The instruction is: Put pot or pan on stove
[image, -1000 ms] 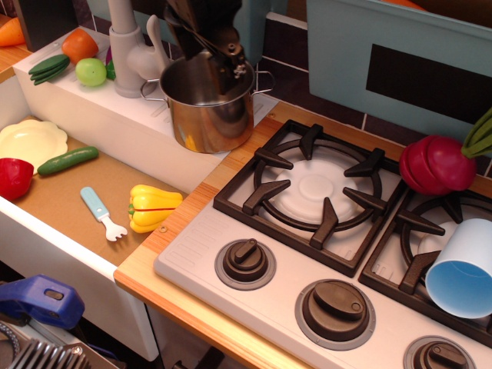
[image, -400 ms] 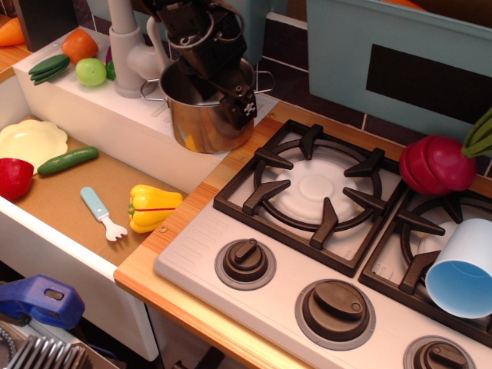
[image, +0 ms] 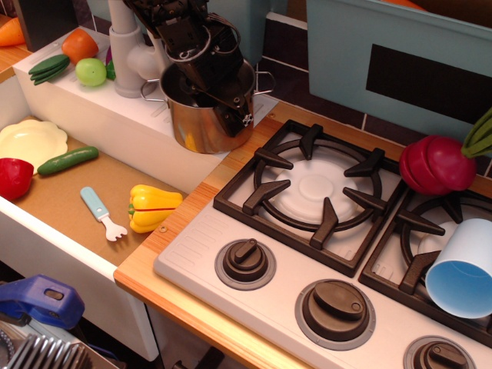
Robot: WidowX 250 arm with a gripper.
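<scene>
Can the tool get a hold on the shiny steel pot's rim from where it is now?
Probably yes. The tool is at the near wall of the small shiny stainless-steel pot, one finger seemingly inside the rim, one outside. Nothing blocks it.

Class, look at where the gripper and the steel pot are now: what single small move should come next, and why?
Probably close the gripper on the pot's near rim. One finger seems inside, one outside the wall, and the pot sits left of the stove, off the empty burner grate. Whether it already grips is unclear.
</scene>
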